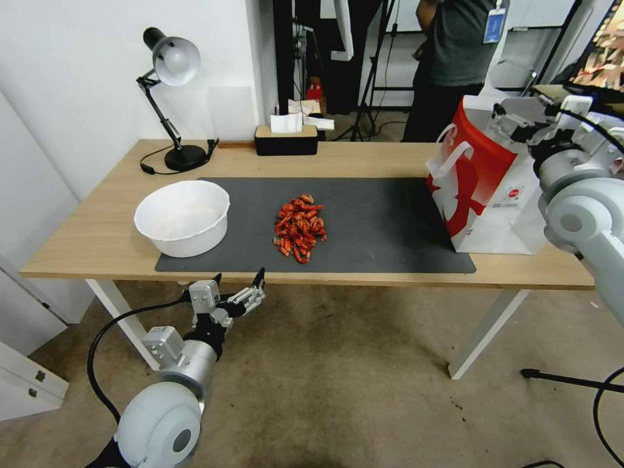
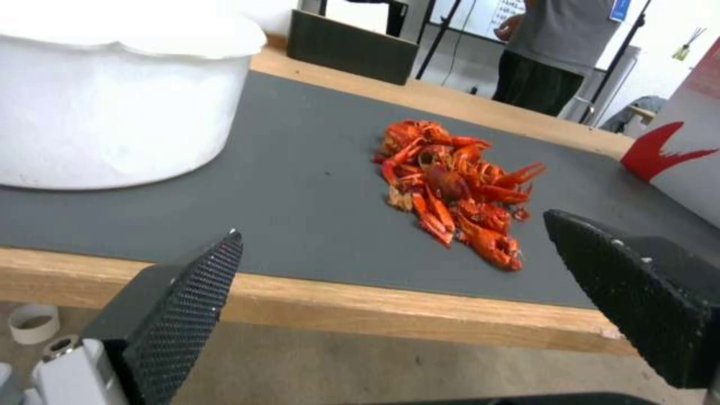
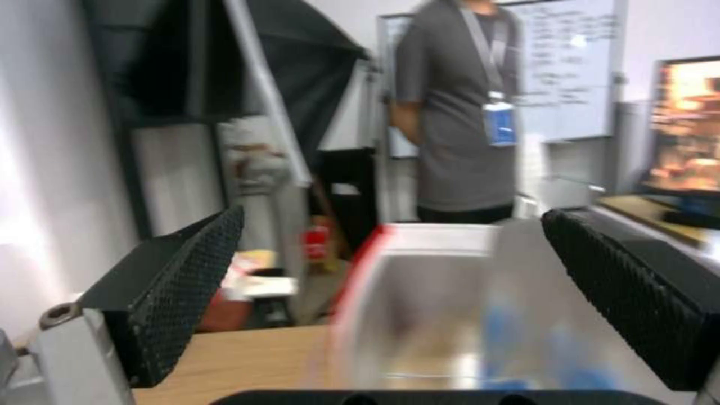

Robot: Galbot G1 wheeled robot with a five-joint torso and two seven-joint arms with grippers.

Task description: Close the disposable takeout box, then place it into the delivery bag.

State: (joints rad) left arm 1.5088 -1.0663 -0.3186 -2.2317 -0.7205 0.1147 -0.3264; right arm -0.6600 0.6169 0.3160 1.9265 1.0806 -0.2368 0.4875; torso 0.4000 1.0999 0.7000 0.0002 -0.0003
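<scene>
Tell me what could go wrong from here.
1. The right tool, open over the bag, could snag a handle and tip the bag.
2. The left tool, open just before the table edge, could strike it when moving in.
3. A sweep across the mat could scatter the crayfish.

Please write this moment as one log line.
left gripper: open, low before table edge | right gripper: open, above delivery bag | crayfish pile: on dark mat | white bowl: mat's left
</scene>
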